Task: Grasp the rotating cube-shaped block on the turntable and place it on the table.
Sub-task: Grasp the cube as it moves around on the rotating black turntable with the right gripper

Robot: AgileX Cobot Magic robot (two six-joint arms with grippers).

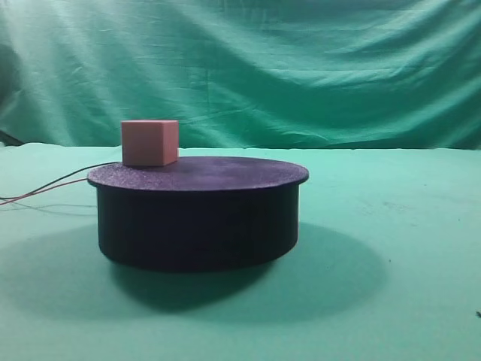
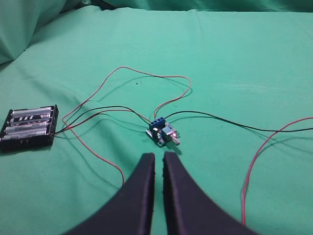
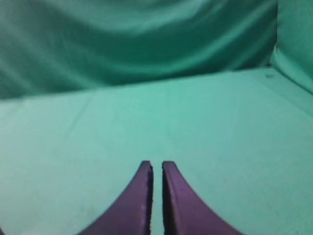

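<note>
Pre-grasp. Cube-shaped block (image 1: 149,142) sits at turntable (image 1: 197,214) top's left edge, untouched. Both fingers narrow, empty: left gripper (image 2: 158,161) over wires, right gripper (image 3: 157,167) over bare counter (image 3: 210,132). Next: spread fingers, time the approach.

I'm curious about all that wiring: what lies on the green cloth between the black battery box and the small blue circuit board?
In the left wrist view, only red and black wires cross the cloth between the battery box and the circuit board.

Pink on black, all over green

Salmon-pink cube-shaped block (image 1: 149,142) at nine o'clock on the matte black turntable (image 1: 198,210); green cloth table (image 1: 391,248); red and black wires (image 2: 127,93); blue circuit board (image 2: 162,132); black battery holder (image 2: 28,128).
</note>
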